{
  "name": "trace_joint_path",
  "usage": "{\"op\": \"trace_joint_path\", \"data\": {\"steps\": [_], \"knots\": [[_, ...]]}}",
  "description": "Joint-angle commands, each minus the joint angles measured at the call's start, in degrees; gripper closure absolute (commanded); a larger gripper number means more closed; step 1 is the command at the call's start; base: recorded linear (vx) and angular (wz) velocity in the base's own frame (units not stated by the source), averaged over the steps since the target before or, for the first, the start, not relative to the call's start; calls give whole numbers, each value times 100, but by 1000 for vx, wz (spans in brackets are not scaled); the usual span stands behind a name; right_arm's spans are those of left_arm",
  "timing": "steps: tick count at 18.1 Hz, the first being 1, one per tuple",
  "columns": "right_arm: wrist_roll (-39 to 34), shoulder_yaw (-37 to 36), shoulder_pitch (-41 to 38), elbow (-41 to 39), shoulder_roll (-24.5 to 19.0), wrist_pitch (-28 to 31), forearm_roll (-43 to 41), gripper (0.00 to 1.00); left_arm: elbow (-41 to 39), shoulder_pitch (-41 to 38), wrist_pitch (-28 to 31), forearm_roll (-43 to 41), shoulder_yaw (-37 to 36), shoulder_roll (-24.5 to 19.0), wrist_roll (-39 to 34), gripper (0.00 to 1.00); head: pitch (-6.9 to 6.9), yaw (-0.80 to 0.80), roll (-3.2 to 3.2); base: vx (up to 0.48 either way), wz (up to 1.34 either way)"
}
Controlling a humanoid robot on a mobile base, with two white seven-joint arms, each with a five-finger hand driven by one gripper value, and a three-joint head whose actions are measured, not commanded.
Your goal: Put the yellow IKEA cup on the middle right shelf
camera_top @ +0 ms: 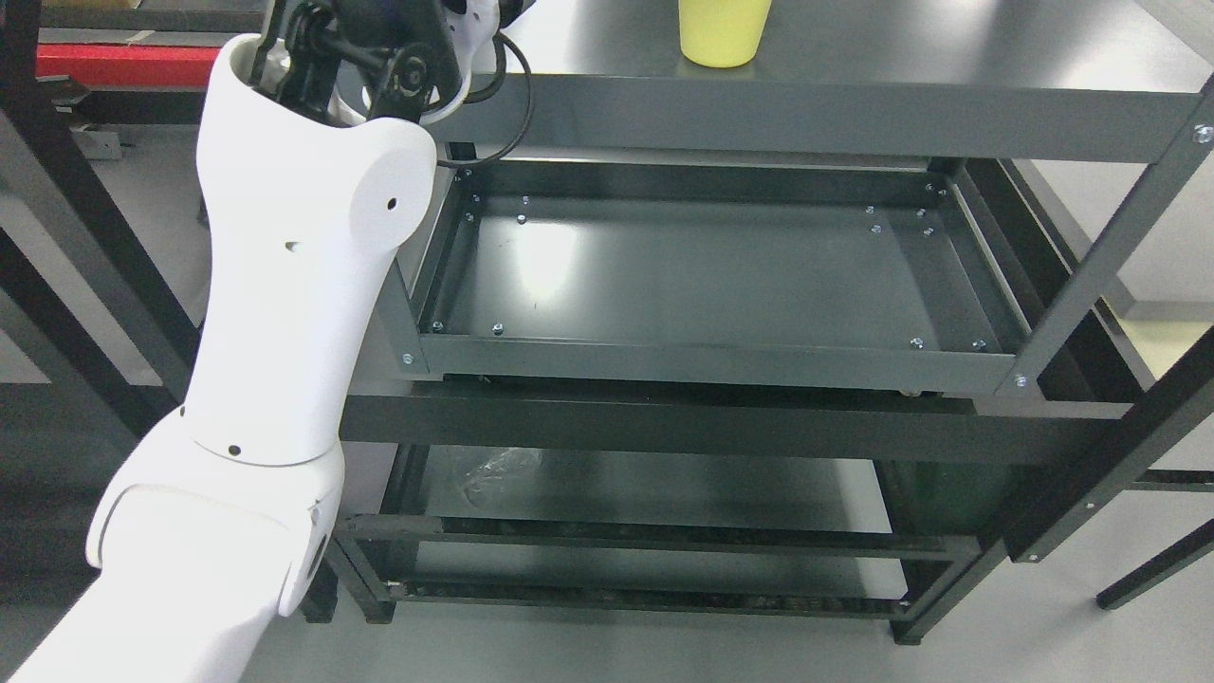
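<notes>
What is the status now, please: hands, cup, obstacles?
Left arm raised at frame left, hand cut off at top edge. Right arm unseen. Yellow cup upright on upper shelf. Shelf below bare.

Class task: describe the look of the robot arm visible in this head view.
The left arm has smooth, glossy white shell segments with small dark holes. At its wrist the shell ends, exposing black joints and a looping black cable. The hand itself is cut off at the top edge.

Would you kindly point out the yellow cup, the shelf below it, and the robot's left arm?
yellow cup point(724, 38), head view, its side wall.
lower shelf point(702, 275), head view, bare tray floor.
left arm point(294, 285), head view, white forearm shell.
</notes>
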State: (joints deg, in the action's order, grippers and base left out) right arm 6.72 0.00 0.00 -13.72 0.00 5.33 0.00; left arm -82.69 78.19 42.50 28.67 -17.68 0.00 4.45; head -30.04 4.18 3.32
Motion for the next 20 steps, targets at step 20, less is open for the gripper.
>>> {"op": "trace_joint_path", "data": {"steps": [20], "knots": [[-4,97,-80,1,100,3,-141,1,-1127,-2947,638,-133,-1942,-100,4848,2,1,0,0,0,0]]}}
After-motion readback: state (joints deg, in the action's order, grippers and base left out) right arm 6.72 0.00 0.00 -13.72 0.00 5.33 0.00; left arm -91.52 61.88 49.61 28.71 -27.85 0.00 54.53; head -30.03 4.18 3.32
